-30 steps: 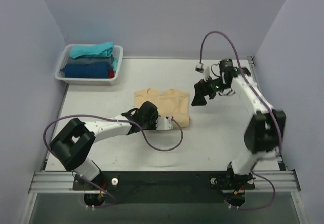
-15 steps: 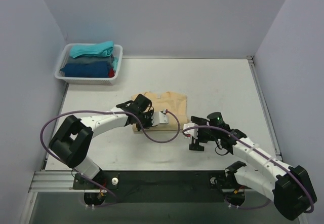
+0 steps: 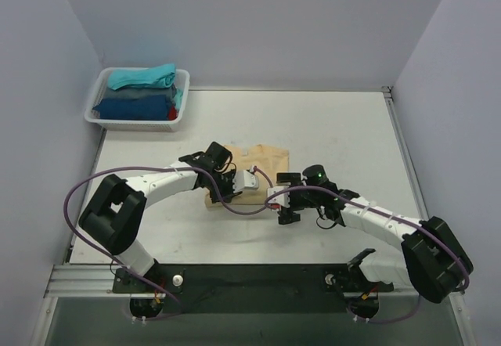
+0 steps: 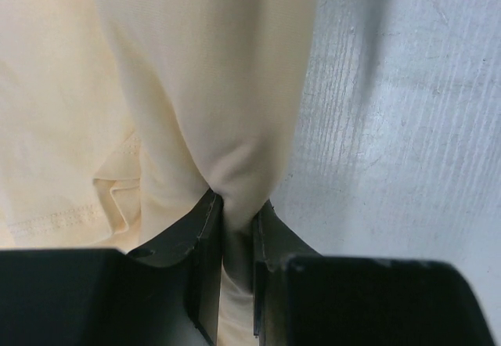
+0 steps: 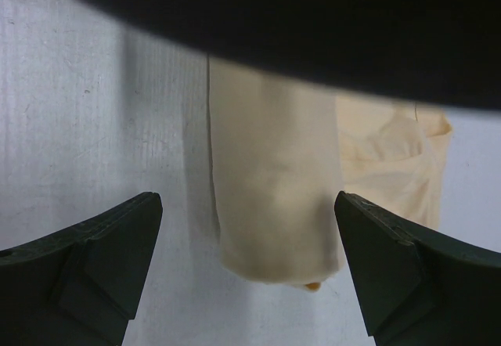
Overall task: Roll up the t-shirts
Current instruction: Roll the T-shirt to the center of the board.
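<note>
A pale beige t-shirt (image 3: 264, 158) lies mid-table, its near part turned into a roll (image 5: 274, 205). My left gripper (image 4: 233, 213) is shut on the rolled edge, a pinch of cloth squeezed between the black fingers (image 4: 192, 240). From above, the left gripper (image 3: 228, 191) sits at the roll's left part. My right gripper (image 5: 247, 197) is open wide, its fingers either side of the roll's right end without touching it; from above it (image 3: 283, 199) is just right of the shirt. Teal (image 3: 141, 77) and dark blue (image 3: 129, 109) t-shirts lie folded in the basket.
A white plastic basket (image 3: 133, 124) stands at the far left corner against the wall. Purple cables loop from both wrists over the table near the shirt. Walls close in the left, back and right sides.
The right arm has swung from the far right of the table down to the shirt's right end, gripper open. The left gripper has barely moved, and the shirt looks about as wide as before.
</note>
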`<state>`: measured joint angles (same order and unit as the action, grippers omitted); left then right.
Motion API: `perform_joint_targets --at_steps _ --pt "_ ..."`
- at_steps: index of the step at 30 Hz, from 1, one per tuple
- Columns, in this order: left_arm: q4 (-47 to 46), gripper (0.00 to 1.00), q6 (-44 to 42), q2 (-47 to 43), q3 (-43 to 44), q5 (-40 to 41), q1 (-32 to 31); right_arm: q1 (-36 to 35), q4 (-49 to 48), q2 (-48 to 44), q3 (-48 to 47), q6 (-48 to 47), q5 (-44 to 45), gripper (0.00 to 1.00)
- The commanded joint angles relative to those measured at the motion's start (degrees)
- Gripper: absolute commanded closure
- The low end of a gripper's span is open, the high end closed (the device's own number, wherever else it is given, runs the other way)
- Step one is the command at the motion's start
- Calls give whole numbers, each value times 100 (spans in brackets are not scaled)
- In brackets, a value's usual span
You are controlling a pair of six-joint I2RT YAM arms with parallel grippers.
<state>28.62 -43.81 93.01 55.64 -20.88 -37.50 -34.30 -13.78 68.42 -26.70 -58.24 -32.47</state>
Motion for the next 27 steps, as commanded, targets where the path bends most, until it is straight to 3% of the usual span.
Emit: perform_joint_targets --at_steps 1,4,6,7,10,13,19,22,27 --pt "442 94 22 103 228 -592 137 -59 -617 487 -169 -161 -250 0" --pt "565 94 -4 138 316 -741 286 -59 -731 909 -283 -144 -304 3" --pt "627 94 -48 165 377 -812 409 -50 -697 1190 -450 -74 -313 14" --pt "679 94 -57 173 404 -855 445 -33 -600 1269 -546 -13 -339 33" --pt "907 94 -189 244 571 -1039 559 46 137 1481 -1134 110 -470 65" --pt "1424 93 -391 401 964 -1382 682 178 1217 1586 -1714 208 -778 82" --pt "3156 96 -901 1437 2334 -2349 972 485 3247 1832 -2680 374 -1244 87" --pt "3869 99 -1059 2062 3064 -2762 1200 775 4380 2401 -3349 620 -1577 87" --pt "4880 99 -1288 3011 3980 -3106 1332 1030 5138 3192 -4280 1016 -1938 87"
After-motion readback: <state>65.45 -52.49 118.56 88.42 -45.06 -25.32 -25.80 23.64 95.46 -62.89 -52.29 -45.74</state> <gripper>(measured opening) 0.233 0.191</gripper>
